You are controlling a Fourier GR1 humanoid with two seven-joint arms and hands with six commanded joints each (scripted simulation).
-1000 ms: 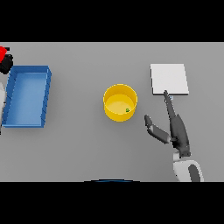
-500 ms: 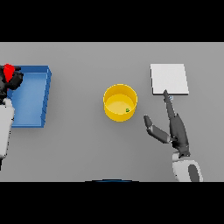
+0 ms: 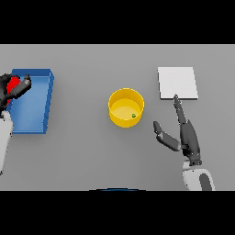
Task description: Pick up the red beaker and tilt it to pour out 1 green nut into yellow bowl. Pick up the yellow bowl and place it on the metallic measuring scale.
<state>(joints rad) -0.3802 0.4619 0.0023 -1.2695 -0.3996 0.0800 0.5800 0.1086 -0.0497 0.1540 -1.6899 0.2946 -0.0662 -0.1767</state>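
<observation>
Head view: 1 yellow bowl [image 3: 125, 107] mid-table holds 1 green nut [image 3: 133, 115]; 1 metallic scale [image 3: 177, 82] lies toward the right edge. The left hand [image 3: 13, 88] grasps the mostly hidden red beaker [image 3: 15, 85] over 1 blue tray [image 3: 36, 102] at the left edge. The right hand [image 3: 182, 134] lies released beside the bowl.

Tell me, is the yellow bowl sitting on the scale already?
No, the yellow bowl sits on the grey table, apart from the metallic measuring scale, with the green nut inside it.

Table layout, head view.
Bowl [image 3: 125, 107] at centre, nut [image 3: 133, 115] inside it. Tray [image 3: 36, 101] well to its left, beaker [image 3: 14, 85] over the tray's left edge. Scale [image 3: 177, 82] to the bowl's right, farther back.
</observation>
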